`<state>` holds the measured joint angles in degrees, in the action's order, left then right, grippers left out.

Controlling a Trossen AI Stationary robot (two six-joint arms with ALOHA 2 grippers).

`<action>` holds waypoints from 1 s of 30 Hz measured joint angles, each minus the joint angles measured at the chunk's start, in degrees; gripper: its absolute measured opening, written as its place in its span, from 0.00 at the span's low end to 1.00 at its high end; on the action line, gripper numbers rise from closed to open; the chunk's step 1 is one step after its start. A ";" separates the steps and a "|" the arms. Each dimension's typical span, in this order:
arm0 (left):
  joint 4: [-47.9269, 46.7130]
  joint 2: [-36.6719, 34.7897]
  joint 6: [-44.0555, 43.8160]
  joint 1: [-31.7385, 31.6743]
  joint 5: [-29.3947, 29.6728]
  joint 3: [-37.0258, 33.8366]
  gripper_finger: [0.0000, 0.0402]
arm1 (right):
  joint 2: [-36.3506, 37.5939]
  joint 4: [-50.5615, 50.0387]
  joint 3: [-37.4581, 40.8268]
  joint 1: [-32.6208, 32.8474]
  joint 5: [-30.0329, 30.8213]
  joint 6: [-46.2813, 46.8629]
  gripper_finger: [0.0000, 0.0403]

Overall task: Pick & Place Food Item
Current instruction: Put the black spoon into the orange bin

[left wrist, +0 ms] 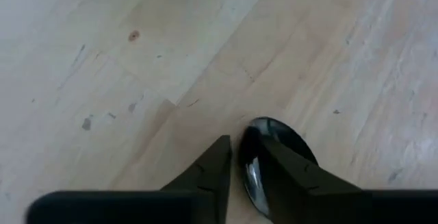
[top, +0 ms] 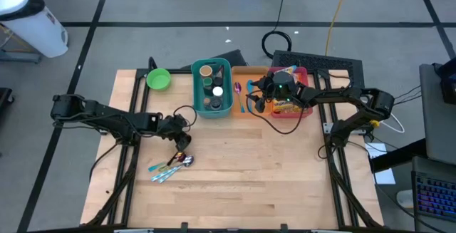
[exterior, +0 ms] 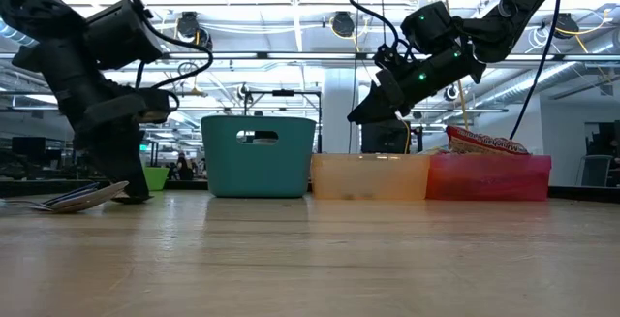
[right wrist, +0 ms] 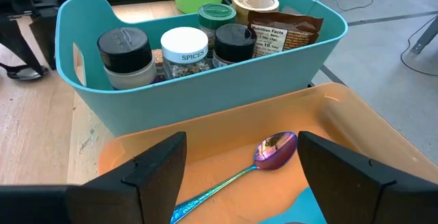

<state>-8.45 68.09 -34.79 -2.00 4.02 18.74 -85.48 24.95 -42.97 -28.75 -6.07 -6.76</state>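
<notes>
Several pieces of cutlery (top: 169, 167) lie on the wooden table toward its near left. My left gripper (left wrist: 239, 147) is down on them, its fingers slightly open around a dark shiny spoon (left wrist: 274, 136). My right gripper (right wrist: 239, 157) hangs open above the orange bin (right wrist: 342, 125), in which a purple spoon (right wrist: 274, 150) lies flat. A teal bin (top: 212, 87) holds spice jars (right wrist: 183, 49) and a brown food packet (right wrist: 284, 32). A red bin (top: 293, 101) holds a snack bag (exterior: 484, 142). My left gripper has the rim of the spoon's bowl (left wrist: 250, 164) between its two fingers. The fingers come from above, slanting down toward the table. The bowl (left wrist: 284, 133) lies on the table at the fingertips; the handle is hidden under the gripper.
A green bowl (top: 158, 80) stands at the far left of the table, beside the teal bin. The three bins stand in a row along the far edge. Bare wood (top: 256, 169) spreads over the near and middle table. A keyboard (top: 317, 62) lies behind the bins.
</notes>
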 joint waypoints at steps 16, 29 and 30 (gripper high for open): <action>-0.39 -1.13 3.75 -0.43 -5.31 -0.04 0.56 | 0.01 0.00 0.01 0.00 0.00 0.02 0.67; 2.62 -1.70 11.49 -0.11 -9.01 0.48 0.56 | 0.01 0.02 0.01 -0.02 0.00 0.04 0.67; 2.45 -1.68 11.66 -0.11 -10.17 0.48 0.56 | 0.01 0.02 0.01 -0.02 0.00 0.04 0.67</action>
<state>-6.00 66.41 -23.14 -2.11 -6.15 19.22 -85.47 24.97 -42.96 -28.77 -6.07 -6.72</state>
